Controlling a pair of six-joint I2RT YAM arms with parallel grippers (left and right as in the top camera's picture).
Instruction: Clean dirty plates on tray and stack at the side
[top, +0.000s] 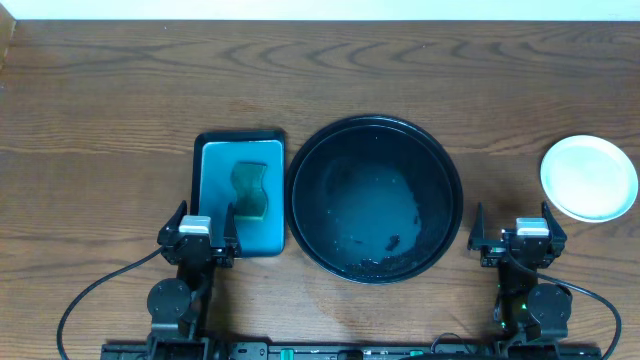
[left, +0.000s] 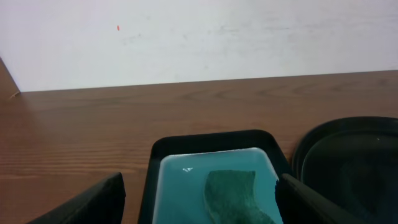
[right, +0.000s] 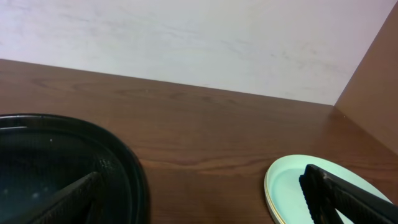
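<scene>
Tray (right: 127, 171) sits left; pale plate (right: 287, 186) lies right.

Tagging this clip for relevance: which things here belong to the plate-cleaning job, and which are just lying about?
Job:
- plate, at the right side, off the tray
- round black tray, holding no plates
- sponge, likely the cleaning tool

Lying about:
- teal tray, merely holding the sponge

Holds, on brown wood-grain tabletop (top: 100, 120), left to right: teal rectangular black-rimmed tray (top: 215, 170), just beside it large round black raised-rim tray (top: 340, 180), and, well apart rightward, pale mint-white round plate (top: 588, 177).
</scene>
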